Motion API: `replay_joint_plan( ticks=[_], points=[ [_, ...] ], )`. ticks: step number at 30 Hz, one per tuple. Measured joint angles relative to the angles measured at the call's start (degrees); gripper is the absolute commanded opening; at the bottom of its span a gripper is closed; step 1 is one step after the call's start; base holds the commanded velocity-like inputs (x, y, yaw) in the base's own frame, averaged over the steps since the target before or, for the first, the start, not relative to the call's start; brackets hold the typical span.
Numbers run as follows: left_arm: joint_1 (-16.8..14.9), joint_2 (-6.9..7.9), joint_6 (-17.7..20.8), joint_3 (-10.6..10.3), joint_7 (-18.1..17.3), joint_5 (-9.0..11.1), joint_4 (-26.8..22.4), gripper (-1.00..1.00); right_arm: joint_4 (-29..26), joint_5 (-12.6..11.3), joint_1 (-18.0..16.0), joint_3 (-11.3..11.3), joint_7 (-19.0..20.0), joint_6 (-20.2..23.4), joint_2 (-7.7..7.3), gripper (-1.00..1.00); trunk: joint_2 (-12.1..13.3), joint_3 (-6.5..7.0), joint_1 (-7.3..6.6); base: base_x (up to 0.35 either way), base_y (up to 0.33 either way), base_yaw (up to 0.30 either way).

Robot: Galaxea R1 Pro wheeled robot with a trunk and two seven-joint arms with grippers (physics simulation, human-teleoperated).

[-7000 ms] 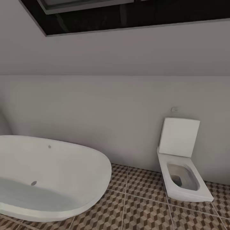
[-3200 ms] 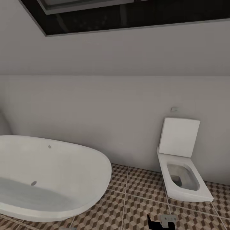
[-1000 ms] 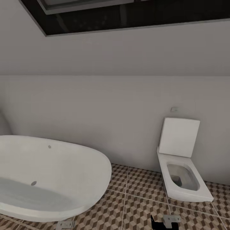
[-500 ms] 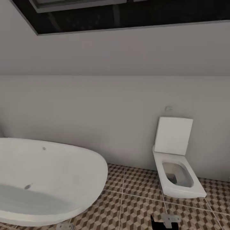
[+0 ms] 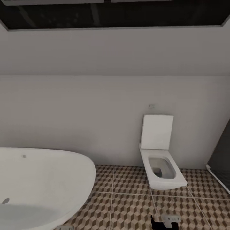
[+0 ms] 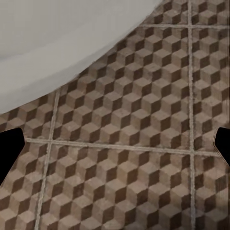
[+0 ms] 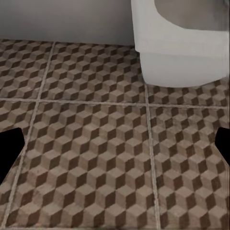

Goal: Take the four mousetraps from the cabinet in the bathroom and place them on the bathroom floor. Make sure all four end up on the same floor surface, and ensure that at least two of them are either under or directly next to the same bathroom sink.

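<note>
With both jaws spread wide and empty over the bathroom floor [image 5: 134,207], and neither mousetraps nor sink in sight, you risk clipping the bathtub [image 5: 41,182] or toilet [image 5: 161,166] while turning.

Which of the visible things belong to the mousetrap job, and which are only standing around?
Job:
- bathroom floor
- right gripper, jaws open
- left gripper, jaws open

Standing around:
- bathtub
- toilet
- wall
</note>
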Motion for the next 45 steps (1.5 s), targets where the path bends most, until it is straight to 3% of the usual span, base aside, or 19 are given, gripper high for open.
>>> replay_joint_plan(
  ticks=[9, 45],
  points=[
    [0.0, -0.08, -1.5, 0.0, 0.0, 0.0, 0.7, 1.00, 0.0, 0.0, 0.0, 0.0, 0.0, 0.0, 0.00, 1.00, 0.0, 0.00, 0.00, 0.000, 0.000, -0.291],
    [0.0, -0.10, -1.7, -0.2, 0.0, 0.0, 0.8, 1.00, 0.0, 0.0, 0.0, 0.0, 0.0, 0.0, 0.00, 1.00, 0.0, 0.00, 0.00, 0.000, 0.000, -0.291]
  ],
)
